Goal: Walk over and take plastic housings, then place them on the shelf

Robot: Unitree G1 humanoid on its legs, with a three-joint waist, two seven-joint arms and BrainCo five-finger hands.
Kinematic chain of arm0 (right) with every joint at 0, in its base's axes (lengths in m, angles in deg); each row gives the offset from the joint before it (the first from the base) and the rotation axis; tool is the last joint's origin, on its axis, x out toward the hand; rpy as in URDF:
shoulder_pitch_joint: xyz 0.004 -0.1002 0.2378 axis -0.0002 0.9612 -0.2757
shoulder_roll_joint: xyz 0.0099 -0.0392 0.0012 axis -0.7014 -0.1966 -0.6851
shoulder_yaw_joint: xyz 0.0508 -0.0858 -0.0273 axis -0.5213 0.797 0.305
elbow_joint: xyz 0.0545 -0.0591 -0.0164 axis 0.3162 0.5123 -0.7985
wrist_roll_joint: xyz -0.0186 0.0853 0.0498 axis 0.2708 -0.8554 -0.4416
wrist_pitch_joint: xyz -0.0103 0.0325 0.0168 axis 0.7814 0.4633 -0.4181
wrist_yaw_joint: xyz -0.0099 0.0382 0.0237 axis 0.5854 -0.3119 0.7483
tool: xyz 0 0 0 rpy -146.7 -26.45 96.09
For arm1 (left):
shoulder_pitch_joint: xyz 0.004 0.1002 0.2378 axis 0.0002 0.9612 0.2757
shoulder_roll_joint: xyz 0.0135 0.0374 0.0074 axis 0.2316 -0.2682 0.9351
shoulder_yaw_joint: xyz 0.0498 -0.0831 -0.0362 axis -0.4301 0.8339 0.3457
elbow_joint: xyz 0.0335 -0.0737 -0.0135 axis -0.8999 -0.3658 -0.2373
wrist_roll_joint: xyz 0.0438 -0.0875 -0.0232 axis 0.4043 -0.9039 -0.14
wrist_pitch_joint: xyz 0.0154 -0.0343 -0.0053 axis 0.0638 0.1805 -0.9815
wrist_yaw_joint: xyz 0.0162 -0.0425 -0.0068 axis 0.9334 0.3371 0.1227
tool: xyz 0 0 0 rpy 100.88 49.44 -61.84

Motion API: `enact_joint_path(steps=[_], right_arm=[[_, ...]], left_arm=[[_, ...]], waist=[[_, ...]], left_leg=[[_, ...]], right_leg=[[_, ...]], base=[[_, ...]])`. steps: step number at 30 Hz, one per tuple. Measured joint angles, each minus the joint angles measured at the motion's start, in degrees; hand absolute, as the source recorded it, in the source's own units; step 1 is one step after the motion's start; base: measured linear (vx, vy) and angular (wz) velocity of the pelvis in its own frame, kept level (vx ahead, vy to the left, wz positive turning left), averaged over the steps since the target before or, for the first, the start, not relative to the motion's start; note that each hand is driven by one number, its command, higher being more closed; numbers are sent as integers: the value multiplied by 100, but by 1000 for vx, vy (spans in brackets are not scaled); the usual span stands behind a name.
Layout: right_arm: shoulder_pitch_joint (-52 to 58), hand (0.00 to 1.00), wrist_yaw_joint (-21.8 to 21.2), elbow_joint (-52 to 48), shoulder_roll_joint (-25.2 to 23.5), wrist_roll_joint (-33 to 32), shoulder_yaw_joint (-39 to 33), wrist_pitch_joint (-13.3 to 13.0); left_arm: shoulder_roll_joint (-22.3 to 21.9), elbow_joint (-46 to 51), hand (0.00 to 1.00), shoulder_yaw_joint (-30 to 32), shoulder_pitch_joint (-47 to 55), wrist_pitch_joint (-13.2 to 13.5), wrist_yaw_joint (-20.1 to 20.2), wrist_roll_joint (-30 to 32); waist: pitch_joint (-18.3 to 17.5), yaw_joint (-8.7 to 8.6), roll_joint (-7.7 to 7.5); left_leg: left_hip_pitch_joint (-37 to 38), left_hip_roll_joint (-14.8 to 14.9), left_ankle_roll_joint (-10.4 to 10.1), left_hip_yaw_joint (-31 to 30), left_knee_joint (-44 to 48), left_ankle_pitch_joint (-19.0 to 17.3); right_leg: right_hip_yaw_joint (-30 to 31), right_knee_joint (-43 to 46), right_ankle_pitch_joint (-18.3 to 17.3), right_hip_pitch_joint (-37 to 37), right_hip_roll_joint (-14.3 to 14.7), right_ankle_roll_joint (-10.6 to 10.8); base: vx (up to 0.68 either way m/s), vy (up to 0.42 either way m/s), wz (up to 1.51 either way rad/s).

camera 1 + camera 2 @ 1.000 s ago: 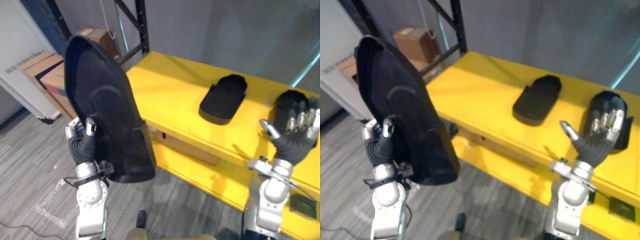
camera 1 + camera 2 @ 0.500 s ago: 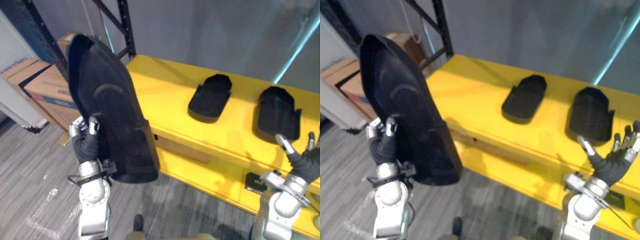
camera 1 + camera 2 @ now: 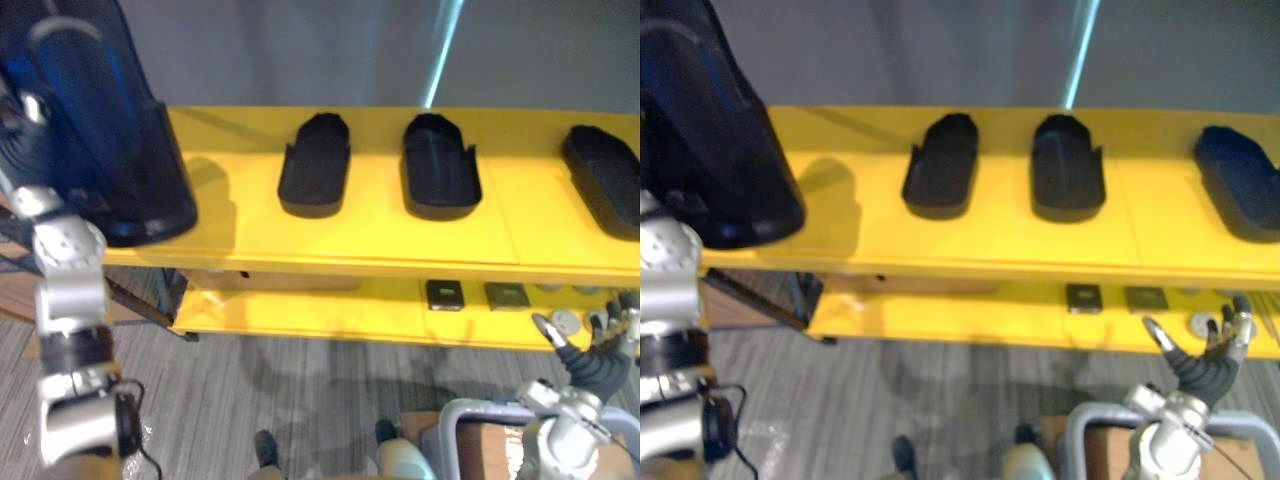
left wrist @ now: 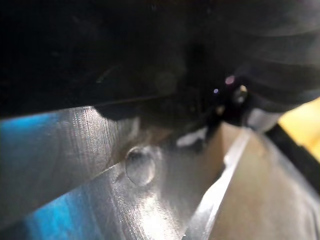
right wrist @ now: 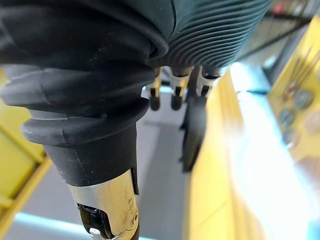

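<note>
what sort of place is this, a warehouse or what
Probably a warehouse or factory storeroom: a long yellow shelf, black plastic housings laid out in a row on it, and small parts on the lower shelf.

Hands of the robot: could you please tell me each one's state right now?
Left hand: holding the large black housing.
Right hand: open, empty.

Yellow shelf [image 3: 380,240] brightly lit; large black housing [image 3: 100,130] casts shadow rightward; glare whitens shelf edge; left wrist view dim.
</note>
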Motion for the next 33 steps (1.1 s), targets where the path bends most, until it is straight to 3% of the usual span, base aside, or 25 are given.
enact_joint_path(steps=[4, 9, 12, 16, 23, 27, 33], right_arm=[[5, 0, -76, 0, 13, -124, 418, -5], [6, 0, -241, -6, 15, -256, 732, -11], [9, 0, -242, -10, 14, -386, 795, -17], [8, 0, -246, -107, 13, -466, 979, -55], [112, 0, -256, -107, -6, -484, 1338, -55], [130, 0, -259, -111, -9, -484, 1347, -55], [144, 0, -295, -137, -9, -485, 1486, -55]], left_arm=[[806, -1646, 100, -1075, -1595, -1, 144, -141], [909, -2948, 100, -1538, -2211, -170, 680, -143], [909, -3194, 100, -1553, -2255, -233, 849, -143], [953, -3443, 100, -1680, -2778, -343, 949, -144], [966, -3655, 100, -1699, -2926, -399, 1072, -138], [975, -3654, 100, -1695, -3052, -402, 1076, -138], [972, -3697, 100, -1693, -3054, -558, 1167, -122]], waist=[[261, -148, -68], [461, -183, -121], [514, -225, -169], [884, -196, -219], [997, -162, -252], [1280, -124, -331], [1417, -113, -391]], left_leg=[[-188, 1, 9, 62, -1, -4], [-254, 9, -19, 218, 12, 37], [-280, 6, -37, 246, 34, 67], [-314, 15, -38, 251, 35, 80], [-454, 16, -39, 302, 35, 78], [-442, 5, -39, 301, 34, 74], [-514, -2, -26, 323, 36, 85]], right_leg=[[32, -87, 95, -199, -27, 43], [155, -20, 97, -386, -35, 45], [124, 10, 97, -443, -36, 45], [10, 126, 89, -518, -34, 32], [-10, 168, 81, -688, -36, 23], [-19, 256, 46, -702, -45, 18], [-16, 354, 45, -834, -45, 20]], base=[[-27, -1, -8], [55, 8, -12], [76, -7, -2], [20, -7, 2], [-1, -1, -1], [-8, -1, 1], [13, -1, -1]])
